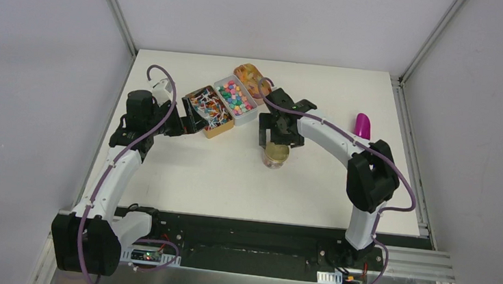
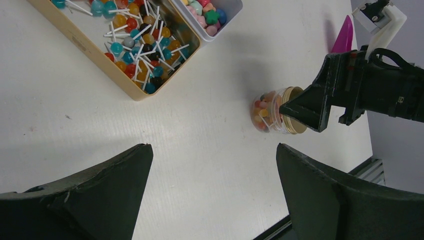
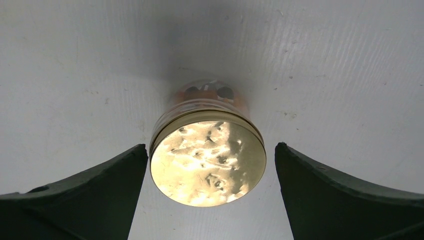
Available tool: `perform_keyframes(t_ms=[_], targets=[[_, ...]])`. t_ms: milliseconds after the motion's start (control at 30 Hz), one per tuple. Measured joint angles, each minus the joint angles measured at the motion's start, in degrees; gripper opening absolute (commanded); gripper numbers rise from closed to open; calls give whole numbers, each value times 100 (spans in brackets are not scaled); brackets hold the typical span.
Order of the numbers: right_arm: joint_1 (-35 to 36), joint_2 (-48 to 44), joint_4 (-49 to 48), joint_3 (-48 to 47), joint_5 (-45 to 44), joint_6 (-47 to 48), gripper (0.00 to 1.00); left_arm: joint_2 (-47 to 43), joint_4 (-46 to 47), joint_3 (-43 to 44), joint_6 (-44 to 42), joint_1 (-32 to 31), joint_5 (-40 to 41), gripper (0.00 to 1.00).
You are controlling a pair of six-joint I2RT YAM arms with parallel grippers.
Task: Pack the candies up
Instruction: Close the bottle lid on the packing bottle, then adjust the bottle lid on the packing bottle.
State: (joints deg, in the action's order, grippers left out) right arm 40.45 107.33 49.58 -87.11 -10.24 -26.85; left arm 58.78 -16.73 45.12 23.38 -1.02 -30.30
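The candies [image 1: 207, 108] are a jumbled heap of small round sweets on white sticks, in mixed colours, lying in a gold tin [image 1: 216, 133]. They also show at the top of the left wrist view [image 2: 142, 45]. My left gripper [image 1: 183, 121] is open and empty just left of the tin, over bare table [image 2: 215, 150]. A small clear jar with a gold lid [image 1: 276, 156] holds coloured sweets and stands mid-table. My right gripper [image 1: 278, 139] hangs open right above it. Its fingers flank the lid [image 3: 208, 162] without closing on it.
A white tray [image 1: 247, 119] of small coloured sweets lies beside the gold tin, and an orange tin [image 1: 249, 76] lies behind it. A pink pointed object [image 1: 362, 126] stands at the right. The right arm curves over the table's right half.
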Motion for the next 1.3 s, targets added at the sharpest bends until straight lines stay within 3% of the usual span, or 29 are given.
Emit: perform_keyframes(t_ms=[267,433,467,533,633,767,933,1300], targets=[[0,-345,-118,72,-109,90,100,2,2,-9,179,0,229,98],[-2,-1287,-623,656,-157,155,95,11,79,-144,396,0,221,86],[-9,-1447,-695,745,-155,162,89,15,109,-166,409,0,151,85],[-48,-1766,-918,944,-116,205,63,37,190,-199,417,-4,-35,82],[-162,-2011,-1255,1239,37,291,32,105,337,-199,431,-44,-190,79],[-415,-2085,-1749,1801,448,260,9,313,450,-199,463,-260,-282,75],[-584,-2081,-2142,2319,1054,236,2,643,546,-195,645,-743,-269,74],[-581,-1401,-2879,2402,1899,94,1,1502,1071,-162,1027,-1366,-111,71]])
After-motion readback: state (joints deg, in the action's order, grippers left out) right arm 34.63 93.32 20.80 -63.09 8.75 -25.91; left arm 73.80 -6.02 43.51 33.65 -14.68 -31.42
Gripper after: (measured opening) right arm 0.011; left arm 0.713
